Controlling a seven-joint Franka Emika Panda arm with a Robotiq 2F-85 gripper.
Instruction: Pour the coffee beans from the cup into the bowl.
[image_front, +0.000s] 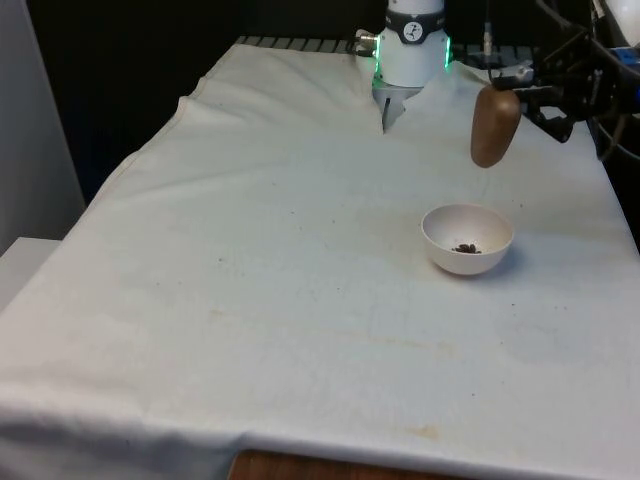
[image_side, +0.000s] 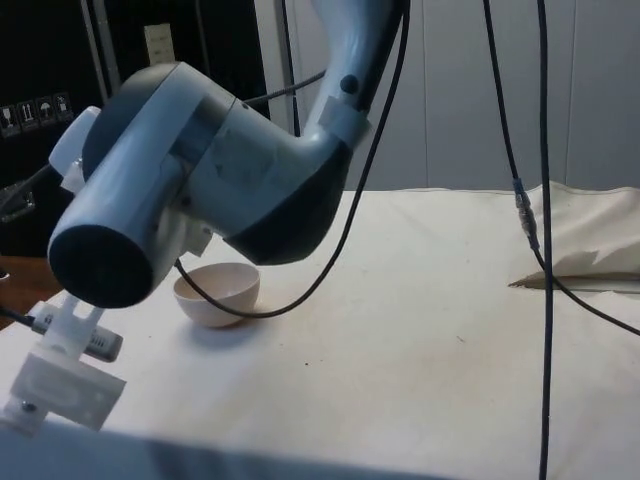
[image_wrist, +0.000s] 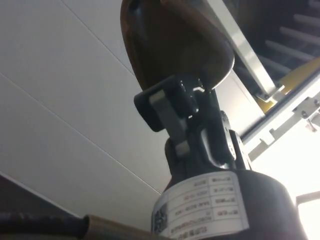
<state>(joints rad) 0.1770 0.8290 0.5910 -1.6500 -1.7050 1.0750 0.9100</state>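
1. The cup (image_front: 494, 126), in the upper right of the front view, is plain brown; in the wrist view (image_wrist: 170, 45) it looks a darker, glossy brown.
2. The bowl (image_front: 467, 238), right of centre in the front view, is plain white; at the left of the side view (image_side: 217, 293) it reads as pale cream.
3. The coffee beans (image_front: 465, 248) inside the bowl are dark brown.
4. The gripper (image_front: 545, 100) at the cup is black.
5. The cloth (image_front: 250, 270) is white with faint tan stains.
6. The arm (image_side: 220, 180) is white with dark grey joints.
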